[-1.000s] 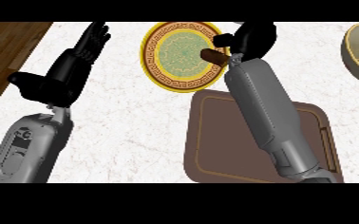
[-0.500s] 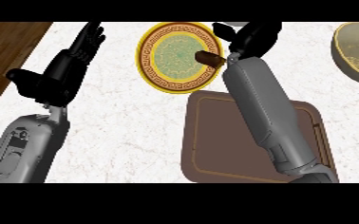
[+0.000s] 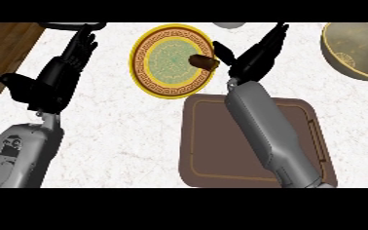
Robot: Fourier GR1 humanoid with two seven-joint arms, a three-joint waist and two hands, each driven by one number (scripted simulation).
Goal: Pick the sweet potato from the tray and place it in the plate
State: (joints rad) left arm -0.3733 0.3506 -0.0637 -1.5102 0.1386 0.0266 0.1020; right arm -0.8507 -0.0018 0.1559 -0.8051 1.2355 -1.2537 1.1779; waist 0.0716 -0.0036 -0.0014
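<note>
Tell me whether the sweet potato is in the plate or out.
In: the sweet potato lies on the plate, with the right hand open beside it.

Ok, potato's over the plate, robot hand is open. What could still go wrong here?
1. The potato lies at the plate's right edge, not its middle, so it might roll off the rim.
2. The right robot hand sits right beside it with open fingers; pulling back could nudge it toward the tray.

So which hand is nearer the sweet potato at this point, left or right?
Right. The right hand is open just beside the sweet potato, which lies on the plate. The left hand rests open at the far side of the plate, well apart from it.
</note>
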